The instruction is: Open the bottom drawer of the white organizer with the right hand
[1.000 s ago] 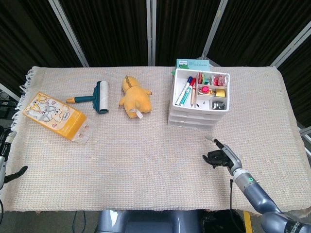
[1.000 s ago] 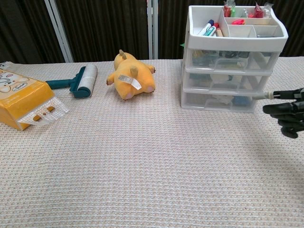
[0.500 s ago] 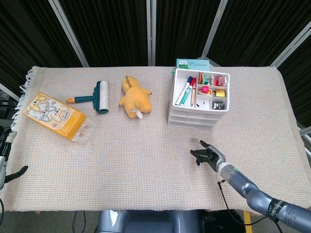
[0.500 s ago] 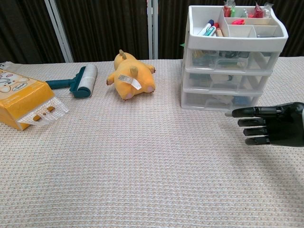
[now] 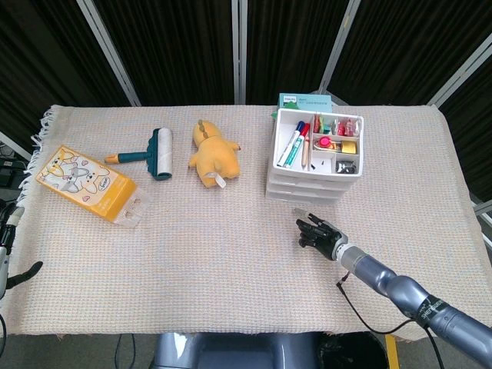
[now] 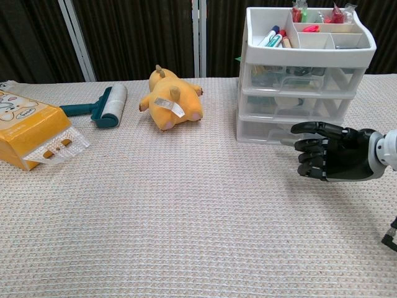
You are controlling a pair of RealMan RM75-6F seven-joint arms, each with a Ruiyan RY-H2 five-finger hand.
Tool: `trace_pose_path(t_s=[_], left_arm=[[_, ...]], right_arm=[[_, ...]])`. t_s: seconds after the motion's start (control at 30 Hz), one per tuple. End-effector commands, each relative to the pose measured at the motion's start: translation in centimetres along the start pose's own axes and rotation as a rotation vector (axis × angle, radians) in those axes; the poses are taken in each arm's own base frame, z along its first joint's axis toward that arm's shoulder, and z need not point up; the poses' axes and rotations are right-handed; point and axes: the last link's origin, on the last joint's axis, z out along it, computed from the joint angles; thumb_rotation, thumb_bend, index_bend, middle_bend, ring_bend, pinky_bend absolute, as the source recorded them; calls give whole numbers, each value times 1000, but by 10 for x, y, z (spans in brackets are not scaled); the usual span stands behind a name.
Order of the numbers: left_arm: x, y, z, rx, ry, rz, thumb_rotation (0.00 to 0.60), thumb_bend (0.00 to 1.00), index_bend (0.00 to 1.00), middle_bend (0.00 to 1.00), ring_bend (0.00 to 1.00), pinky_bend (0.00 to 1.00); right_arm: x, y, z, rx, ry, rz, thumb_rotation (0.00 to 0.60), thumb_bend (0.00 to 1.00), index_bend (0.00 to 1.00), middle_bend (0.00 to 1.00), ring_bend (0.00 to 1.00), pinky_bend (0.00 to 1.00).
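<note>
White organizer (image 5: 315,157) stood at the table's far right of centre, and we saw its bottom drawer (image 6: 286,131) closed. Our right hand (image 6: 329,159) hovered just before that drawer, fingers (image 6: 310,156) apart and slightly curled, holding nothing. We saw only a sliver of our left hand (image 5: 6,254) and could not tell its state.

- The right hand (image 6: 332,158) hovers in front of the white organizer (image 5: 314,173), fingers spread and holding nothing, with only bare surface (image 5: 231,254) between them.
- The bottom drawer (image 6: 288,131) faces the near edge; nothing stands before its front.
- The plush toy (image 5: 213,154) lies left of the organizer, apart from it.
- The lint roller (image 5: 154,152) and the orange box (image 5: 88,183) sit toward the left edge, well apart from the organizer.
</note>
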Motion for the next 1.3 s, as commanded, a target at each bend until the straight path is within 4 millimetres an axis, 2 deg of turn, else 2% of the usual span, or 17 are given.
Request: trace_pose_path(t_s=[0.03,0.7,1.3], left_arm=[[0,0,0,1,1,-1,600,91,0,0,0,0],[1,0,0,2,-3,-3,600,92,0,0,0,0],[4,-1,-2,1,0,-4,600,91,0,0,0,0]], right_arm=[[4,-1,5,2,5,52,600,318,207,836,851,732],[14,-4,29,-15,25,191,600,319,263,832,851,728],[18,-8,39,19,42,260,600,318,279,832,851,725]])
